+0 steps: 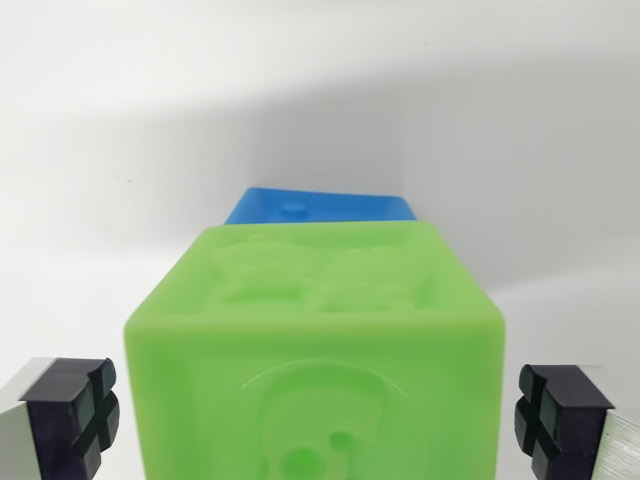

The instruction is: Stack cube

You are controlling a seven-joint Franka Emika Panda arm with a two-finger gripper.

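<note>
A green cube (315,340) with embossed figures on its top and front fills the lower middle of the wrist view. Behind it, partly hidden, a blue cube (320,207) shows only its top edge. My gripper (315,415) is open. Its two black-padded fingertips (72,410) stand on either side of the green cube, each with a visible gap to the cube's faces. I cannot tell whether the green cube rests on the blue one or stands in front of it.
A plain white surface (130,120) lies all around, with a soft shadow across its upper right part.
</note>
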